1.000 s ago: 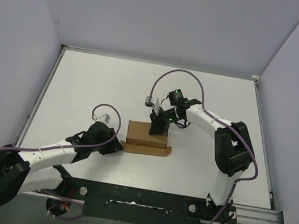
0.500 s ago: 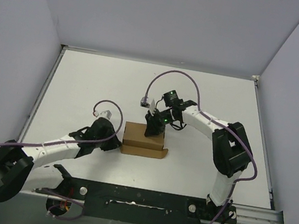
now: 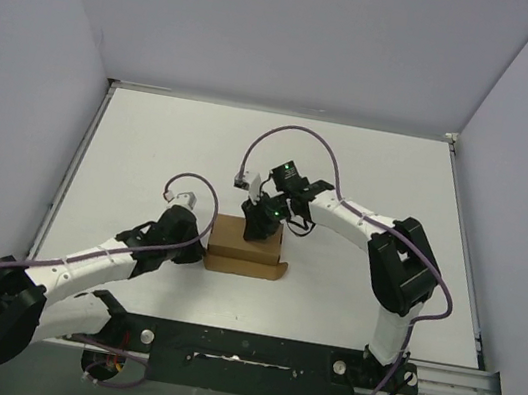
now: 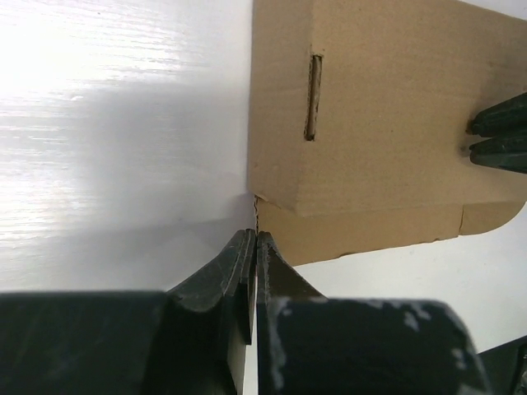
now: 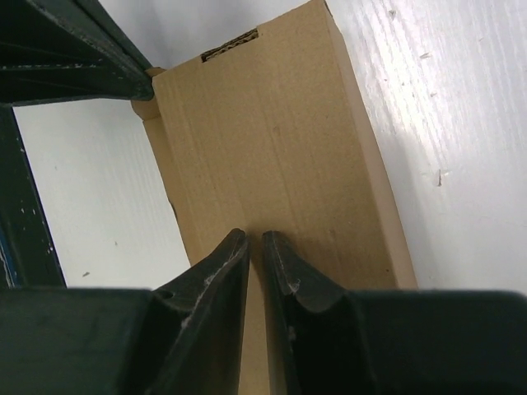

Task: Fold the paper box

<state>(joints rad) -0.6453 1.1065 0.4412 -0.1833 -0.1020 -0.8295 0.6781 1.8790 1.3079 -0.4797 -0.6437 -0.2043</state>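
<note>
Paper box point(image 3: 246, 243) near mid-table, pinned flat between two closed grippers.

Presses on the lid with the right gripper point(image 3: 262, 220), fingers nearly touching, holding nothing; pinches the flap's left end tab with the left gripper point(image 4: 254, 247), at the near left corner. Thin brown cardboard: matte, crisp-creased, with a narrow slot point(image 4: 312, 97) in the top and a round-cornered flap point(image 3: 247, 267) jutting out along the near edge. Probably slides on the smooth white table point(image 3: 149, 158) under an uneven push, or dents under hard fingertips, leaving the flap untucked.

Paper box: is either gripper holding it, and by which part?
The left gripper grips it by the left end tab of the near flap. The right gripper, shut, presses on top of the paper box.
</note>
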